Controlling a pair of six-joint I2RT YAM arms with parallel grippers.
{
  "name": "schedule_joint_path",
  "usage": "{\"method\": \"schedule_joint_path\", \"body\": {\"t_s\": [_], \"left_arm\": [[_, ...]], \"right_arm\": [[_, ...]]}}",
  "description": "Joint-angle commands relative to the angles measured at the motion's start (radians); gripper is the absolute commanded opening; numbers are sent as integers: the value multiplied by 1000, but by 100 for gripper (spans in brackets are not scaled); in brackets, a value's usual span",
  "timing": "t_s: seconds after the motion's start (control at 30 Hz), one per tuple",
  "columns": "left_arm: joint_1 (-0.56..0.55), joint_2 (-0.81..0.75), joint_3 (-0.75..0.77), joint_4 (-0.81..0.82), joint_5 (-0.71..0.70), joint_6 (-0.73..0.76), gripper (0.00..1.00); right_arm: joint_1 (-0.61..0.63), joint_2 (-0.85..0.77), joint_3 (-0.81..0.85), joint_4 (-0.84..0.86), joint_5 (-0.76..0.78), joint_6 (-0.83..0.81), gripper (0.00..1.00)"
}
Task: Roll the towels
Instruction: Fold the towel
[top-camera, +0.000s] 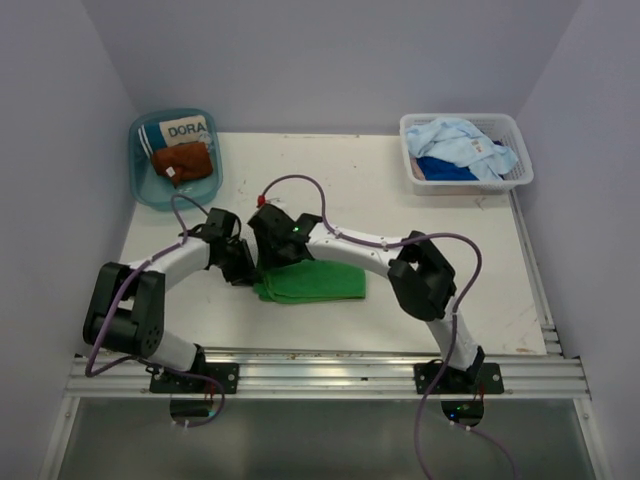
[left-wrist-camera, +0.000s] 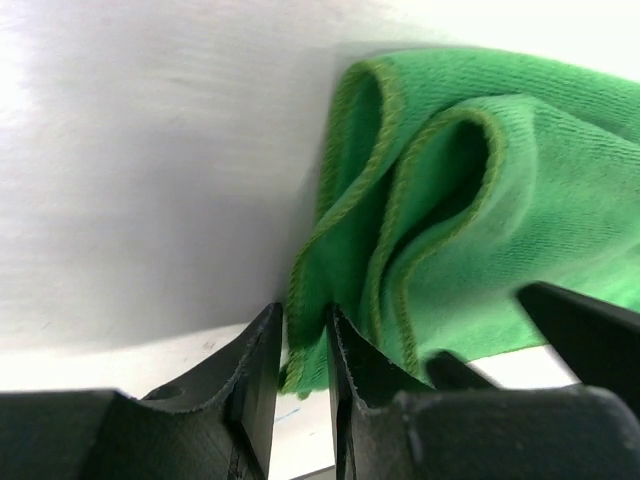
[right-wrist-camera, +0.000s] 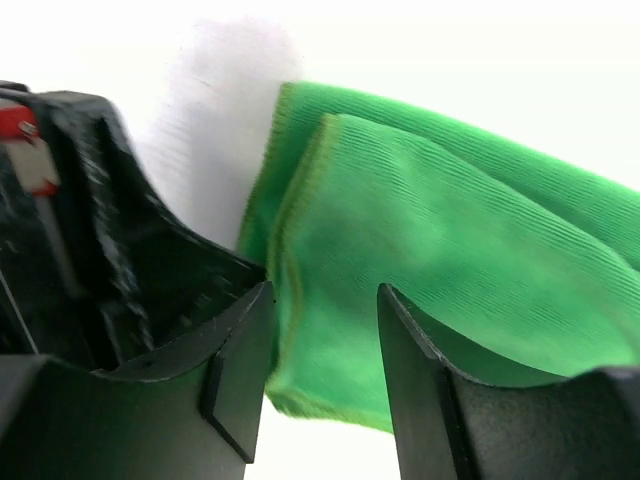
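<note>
A bright green towel (top-camera: 315, 283) lies folded into a long band on the white table (top-camera: 400, 200), near its front middle. My left gripper (top-camera: 243, 268) is at the towel's left end. In the left wrist view its fingers (left-wrist-camera: 303, 315) are shut on the hemmed edge of the green towel (left-wrist-camera: 480, 200), whose layers curl beyond them. My right gripper (top-camera: 272, 255) hangs over the same end, just behind the left one. In the right wrist view it (right-wrist-camera: 325, 290) stands open, with the green towel (right-wrist-camera: 430, 230) lying between and beyond its fingers.
A blue basin (top-camera: 140, 175) at the back left holds the white-and-teal "DORA" item (top-camera: 187, 130) and a rust-brown towel (top-camera: 183, 160). A white basket (top-camera: 520, 178) at the back right holds light blue (top-camera: 460, 138) and dark blue (top-camera: 445, 168) towels.
</note>
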Motion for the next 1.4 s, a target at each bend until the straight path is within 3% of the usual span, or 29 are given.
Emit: {"method": "schedule_joint_path", "body": {"t_s": [0.0,0.13,0.3,0.4,0.53,0.73,0.97,1.2,1.37], "left_arm": [[-1,-67,71,-97,-88,7,29],[7,-142,142,-175,-169,4,29],[-22,-197,160,-119,-194,1,33],[-110,-157,190,-88,-185,-13,33],[-162,-64,153,-5,-108,-8,32],[-159,79,145,-17,-146,32,28],[-148,99,144,-48,-194,33,28],[-141,163,194,-60,-223,61,28],[-141,290,350,-59,-209,68,28]], "right_arm": [[-57,-191,-73,21,62,-14,50],[-144,-407,-330,81,68,-9,50],[-261,-460,-477,72,21,-38,23],[-287,-439,-489,74,-12,-64,17],[-318,-376,-459,58,-65,-77,15],[-393,-308,-479,103,-85,-107,13],[-440,-221,-517,107,-85,-138,10],[-442,-317,-667,149,-29,-85,3],[-427,-466,-834,207,-42,0,2]]}}
